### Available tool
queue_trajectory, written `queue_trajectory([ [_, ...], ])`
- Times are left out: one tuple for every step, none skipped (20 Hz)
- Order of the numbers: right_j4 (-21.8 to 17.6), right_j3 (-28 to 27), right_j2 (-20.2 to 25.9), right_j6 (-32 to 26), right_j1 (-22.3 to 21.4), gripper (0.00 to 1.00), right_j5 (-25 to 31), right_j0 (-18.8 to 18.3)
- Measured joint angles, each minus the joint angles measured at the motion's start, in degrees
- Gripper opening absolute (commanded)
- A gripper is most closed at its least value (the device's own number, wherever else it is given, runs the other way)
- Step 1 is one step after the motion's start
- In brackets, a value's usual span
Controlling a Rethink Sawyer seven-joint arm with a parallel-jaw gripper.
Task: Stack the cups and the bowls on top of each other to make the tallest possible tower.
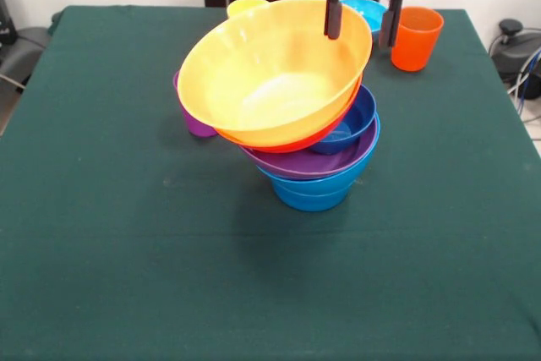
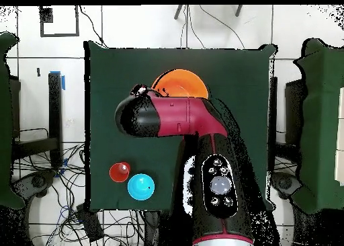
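Yellow plastic dominates the front view: the large yellow bowl [image 1: 275,73] is seen tilted steeply on top of the tower [image 1: 296,116], nested in the wide orange bowl [image 1: 334,128], with a dark blue bowl [image 1: 351,120], the purple bowl [image 1: 313,162] and the mid-blue bowls [image 1: 313,192] beneath. The tower is placed near the middle of the green bench [image 1: 101,251]. The gripper [image 1: 361,27] is held over the yellow bowl's far rim, fingers [image 1: 334,19] spread apart and gripping nothing. The orange cup [image 1: 416,38] and cyan bowl [image 1: 368,13] are left near the far edge; a purple cup [image 1: 193,120] is half hidden behind the tower.

Overhead, the arm [image 2: 181,115] is laid across the tower, and only the orange rim [image 2: 180,82] shows.

Toppling is judged the main risk: the upper bowls are seated askew, so a nudge on the rim could slide them off.
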Motion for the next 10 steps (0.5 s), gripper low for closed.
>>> queue_trajectory([
  [0.01,0.17,-0.16,0.0,0.16,1.0,-0.06,0.13],
  [0.01,0.33,-0.33,0.0,0.31,1.0,-0.12,0.25],
  [0.01,0.77,-0.59,0.0,0.28,1.0,-0.12,0.5],
  [0.01,1.08,-0.75,0.0,0.21,1.0,-0.12,0.69],
  [0.01,1.34,-0.89,0.0,0.11,1.0,-0.12,0.83],
  [0.01,1.53,-0.98,0.0,0.01,1.0,-0.11,0.93],
  [0.02,1.81,-1.15,0.0,-0.18,1.0,-0.12,1.08],
  [0.02,2.19,-1.4,0.0,-0.63,1.0,-0.11,1.29],
  [0.05,2.41,-1.57,0.0,-1.0,1.0,-0.12,1.39],
  [0.05,2.61,-1.76,0.0,-1.43,1.0,-0.11,1.47],
])
